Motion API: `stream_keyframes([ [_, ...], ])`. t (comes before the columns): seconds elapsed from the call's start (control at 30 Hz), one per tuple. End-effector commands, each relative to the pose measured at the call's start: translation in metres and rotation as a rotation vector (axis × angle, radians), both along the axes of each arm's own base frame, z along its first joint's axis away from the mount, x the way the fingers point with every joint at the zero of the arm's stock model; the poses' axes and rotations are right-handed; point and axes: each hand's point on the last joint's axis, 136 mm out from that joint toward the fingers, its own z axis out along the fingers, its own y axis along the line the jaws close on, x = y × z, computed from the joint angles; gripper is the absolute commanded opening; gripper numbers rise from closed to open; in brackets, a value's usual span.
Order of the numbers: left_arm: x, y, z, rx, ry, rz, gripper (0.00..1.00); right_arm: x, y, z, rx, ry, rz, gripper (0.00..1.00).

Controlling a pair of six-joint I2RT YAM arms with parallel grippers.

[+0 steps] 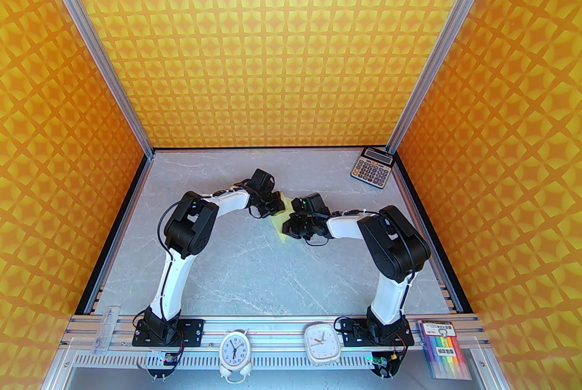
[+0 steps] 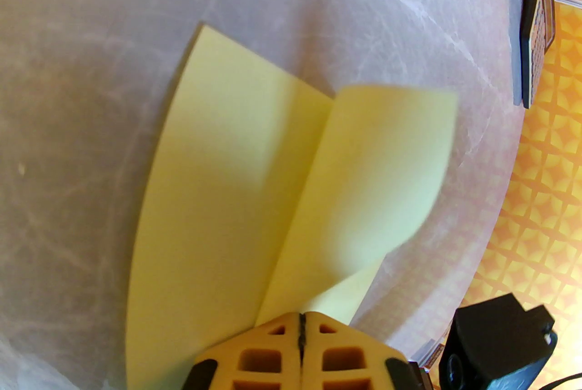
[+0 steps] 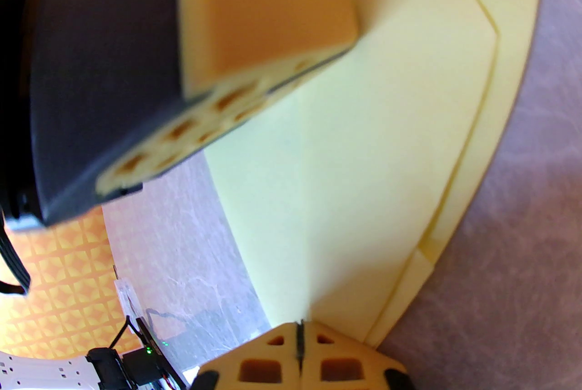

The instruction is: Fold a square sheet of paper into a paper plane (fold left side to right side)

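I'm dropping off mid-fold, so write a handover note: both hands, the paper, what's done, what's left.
Left hand: shut, on the yellow paper partway along its centre crease.
Right hand: shut on one end of the crease.
Paper: middle of the table, between the hands, one flap curling up.
Done: centre crease, layered diagonal folds.
Left: likely flatten and finish the folds; no slim dart yet.

No words or numbers are legible. The marker pack has a printed label, the calculator has keys, and the two clocks have dials, all too small to read.
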Motion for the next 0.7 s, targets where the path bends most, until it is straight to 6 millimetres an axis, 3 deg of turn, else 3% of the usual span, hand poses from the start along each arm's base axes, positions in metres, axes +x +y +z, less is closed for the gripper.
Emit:
stream_keyframes([
  [0.0,0.025,0.014,-0.018,0.057,-0.018,0.041,0.04,-0.051,-0.021,-0.048,-0.142,0.177,0.032,0.0],
  [0.67,0.105,0.054,-0.024,0.072,-0.092,0.092,0.05,-0.062,-0.026,-0.053,-0.161,0.195,0.034,0.0],
])
